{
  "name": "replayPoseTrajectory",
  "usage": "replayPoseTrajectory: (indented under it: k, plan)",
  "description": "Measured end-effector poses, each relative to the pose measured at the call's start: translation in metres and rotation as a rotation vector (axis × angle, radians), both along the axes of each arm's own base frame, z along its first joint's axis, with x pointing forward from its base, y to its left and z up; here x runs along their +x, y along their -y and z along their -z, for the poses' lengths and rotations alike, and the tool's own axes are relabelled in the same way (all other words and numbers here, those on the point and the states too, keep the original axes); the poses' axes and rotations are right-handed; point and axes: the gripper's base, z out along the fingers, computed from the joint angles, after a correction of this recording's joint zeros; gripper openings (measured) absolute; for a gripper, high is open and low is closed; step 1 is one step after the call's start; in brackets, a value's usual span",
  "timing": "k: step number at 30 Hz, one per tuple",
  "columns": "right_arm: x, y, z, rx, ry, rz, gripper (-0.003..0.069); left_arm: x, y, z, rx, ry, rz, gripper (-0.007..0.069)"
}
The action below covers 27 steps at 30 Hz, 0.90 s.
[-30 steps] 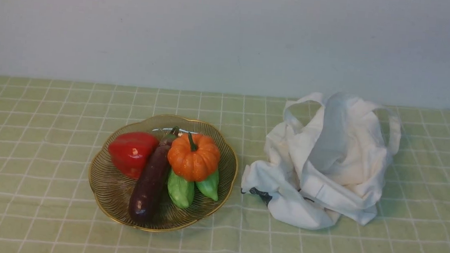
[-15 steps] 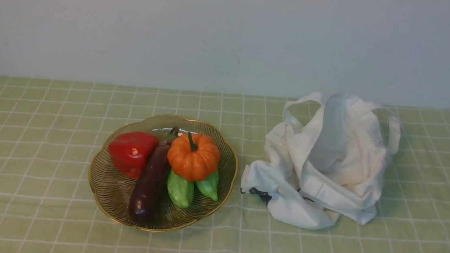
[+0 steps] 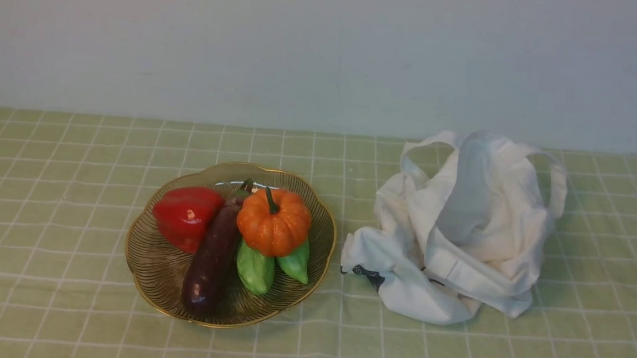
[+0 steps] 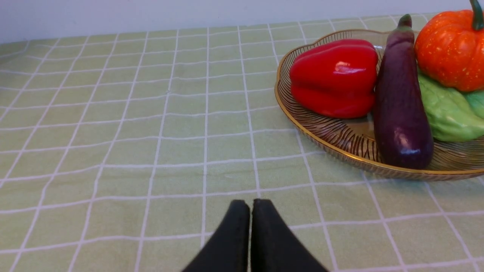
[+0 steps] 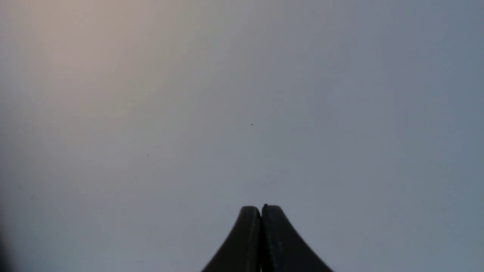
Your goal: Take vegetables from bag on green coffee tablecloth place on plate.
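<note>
Pale green coffee tablecloth [image 3: 53, 306] with thin white grid lines is covering the whole surface, and a plain pale wall [image 3: 330, 47] is rising behind it. We are seeing the amber glass plate [image 3: 140, 270] sitting left of centre on the cloth. The orange pumpkin [image 3: 274, 222] is already resting in it, upright with its stem up, perched on two green vegetables [image 3: 256, 269]. A dark purple eggplant [image 3: 213, 256] is lying just beside it, touching, and a red pepper [image 3: 185, 216] is sitting on the eggplant's far side.

The white cloth bag [image 3: 464, 232] is slumping on the cloth just to the right of the plate, crumpled and slack. We cannot see into it.

We are keeping both arms out of the front view. Our left gripper [image 4: 251, 206] is hovering over bare cloth near the plate with its jaws pressed together and nothing between them. Our right gripper [image 5: 261, 209] is facing only a blank grey blur, its jaws likewise pressed together and empty.

We are judging the placing step as done, with the pumpkin on the plate and the arms parked away. If the bag is hiding anything more, the next move is calling for the right jaws to spread and reach into the bag's mouth. Otherwise we are simply keeping clear of the plate.
</note>
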Motion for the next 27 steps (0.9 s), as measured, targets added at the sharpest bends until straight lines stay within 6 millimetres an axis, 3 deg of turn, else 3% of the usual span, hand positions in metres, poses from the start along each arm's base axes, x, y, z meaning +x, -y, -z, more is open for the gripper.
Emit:
replayPoseTrajectory:
  k: [11,20,27]
  plan:
    - [0.015,-0.012,0.020,-0.028,-0.001,-0.057,-0.0012,0.000,0.000,0.000,0.000,0.000,0.000,-0.0005]
    - [0.040,-0.030,0.068,-0.099,-0.025,-0.124,-0.0012,0.000,0.000,0.000,0.000,0.000,0.000,-0.0005]
    - [0.058,-0.032,0.130,-0.228,-0.171,-0.036,-0.0012,0.000,0.000,0.000,0.000,0.000,0.000,-0.0005]
